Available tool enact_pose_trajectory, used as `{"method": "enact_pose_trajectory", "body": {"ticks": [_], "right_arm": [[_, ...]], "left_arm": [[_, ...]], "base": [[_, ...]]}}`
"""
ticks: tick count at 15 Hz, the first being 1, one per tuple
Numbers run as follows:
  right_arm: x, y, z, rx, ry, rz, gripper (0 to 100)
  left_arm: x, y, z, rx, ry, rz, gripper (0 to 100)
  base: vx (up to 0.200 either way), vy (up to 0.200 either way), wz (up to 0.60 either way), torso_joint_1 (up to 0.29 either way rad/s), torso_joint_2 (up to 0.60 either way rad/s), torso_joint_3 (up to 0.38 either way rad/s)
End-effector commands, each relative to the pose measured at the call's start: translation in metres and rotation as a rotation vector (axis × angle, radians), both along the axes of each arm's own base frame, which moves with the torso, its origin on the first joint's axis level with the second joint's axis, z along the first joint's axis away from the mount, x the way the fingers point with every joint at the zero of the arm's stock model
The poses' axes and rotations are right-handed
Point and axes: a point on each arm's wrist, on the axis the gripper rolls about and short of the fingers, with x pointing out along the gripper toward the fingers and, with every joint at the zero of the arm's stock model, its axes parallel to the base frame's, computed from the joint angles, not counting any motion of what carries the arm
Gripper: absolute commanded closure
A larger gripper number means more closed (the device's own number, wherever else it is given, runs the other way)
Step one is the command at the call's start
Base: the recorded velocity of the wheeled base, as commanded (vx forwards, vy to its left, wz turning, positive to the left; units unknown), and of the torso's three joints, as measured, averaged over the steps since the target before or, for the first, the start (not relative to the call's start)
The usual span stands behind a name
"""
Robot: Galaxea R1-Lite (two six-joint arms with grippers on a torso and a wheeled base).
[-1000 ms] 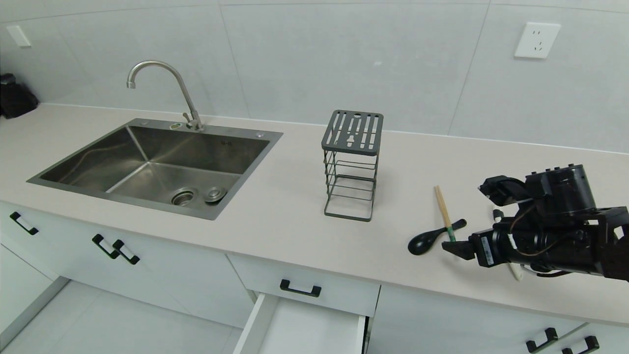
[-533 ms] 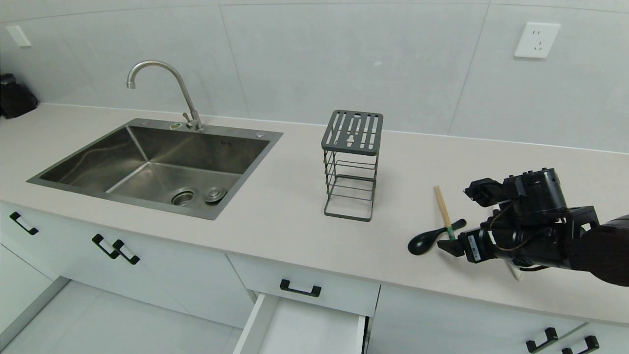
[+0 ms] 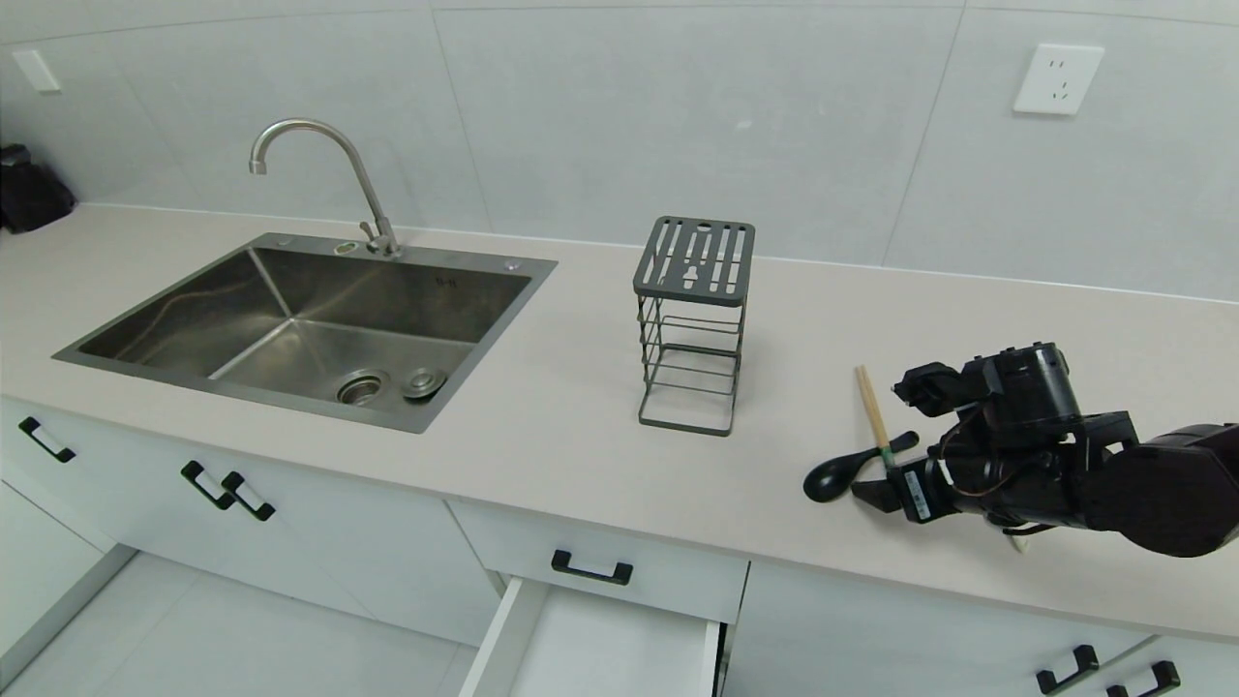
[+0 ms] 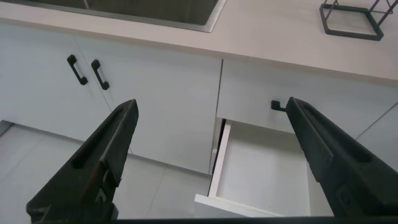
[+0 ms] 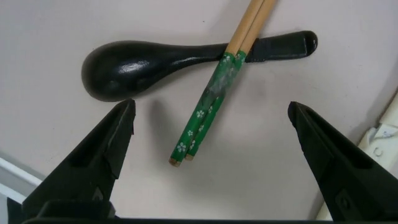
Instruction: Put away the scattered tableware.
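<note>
The chopsticks (image 5: 239, 53) cross the black spoon (image 5: 143, 65). The right gripper (image 5: 210, 124) hangs just above that spoon, fingers wide; the left gripper (image 4: 211, 106) has fingers wide too

The shiny black spoon (image 5: 155, 62) is one plain colour all over; the two light brown wooden chopsticks (image 5: 221, 81) turn green at the ends, with little white flowers on the green; the smooth worktop (image 3: 561, 407) under them is pale cream; the wire rack with a slotted top (image 3: 692, 324) is dark grey; the steel sink (image 3: 387, 295) and its curved tap (image 3: 329, 160) are silver; the cupboard doors (image 3: 339, 542) are white with black handles (image 3: 591, 568); the fingers (image 5: 99, 168) of the right gripper (image 5: 210, 109) are black.
</note>
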Motion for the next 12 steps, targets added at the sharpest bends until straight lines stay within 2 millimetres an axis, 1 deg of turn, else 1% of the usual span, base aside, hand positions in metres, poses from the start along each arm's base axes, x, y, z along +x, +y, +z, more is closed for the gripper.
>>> {"method": "enact_pose_trajectory", "body": {"ticks": [1, 2, 4, 8, 9, 12], "right_arm": [[0.007, 0.002, -0.006, -0.006, 0.011, 0.003, 0], [0.009, 0.003, -0.007, -0.006, 0.011, 0.003, 0], [0.022, 0.008, -0.008, -0.003, 0.001, 0.003, 0], [0.03, 0.006, -0.009, -0.001, -0.005, -0.008, 0], [0.031, 0.005, -0.009, 0.0, -0.006, -0.011, 100], [0.035, -0.006, -0.009, -0.001, -0.006, -0.048, 100]], "left_arm": [[0.0, 0.0, 0.0, 0.0, 0.001, 0.0, 0], [0.0, 0.0, 0.0, 0.0, 0.001, 0.0, 0], [0.0, 0.0, 0.0, 0.0, 0.001, 0.0, 0], [0.0, 0.0, 0.0, 0.0, 0.001, 0.0, 0], [0.0, 0.0, 0.0, 0.0, 0.001, 0.001, 0], [0.0, 0.0, 0.0, 0.0, 0.001, 0.0, 0]], "base": [[0.0, 0.0, 0.0, 0.0, 0.0, 0.0], [0.0, 0.0, 0.0, 0.0, 0.0, 0.0], [0.0, 0.0, 0.0, 0.0, 0.0, 0.0], [0.0, 0.0, 0.0, 0.0, 0.0, 0.0], [0.0, 0.0, 0.0, 0.0, 0.0, 0.0], [0.0, 0.0, 0.0, 0.0, 0.0, 0.0]]}}
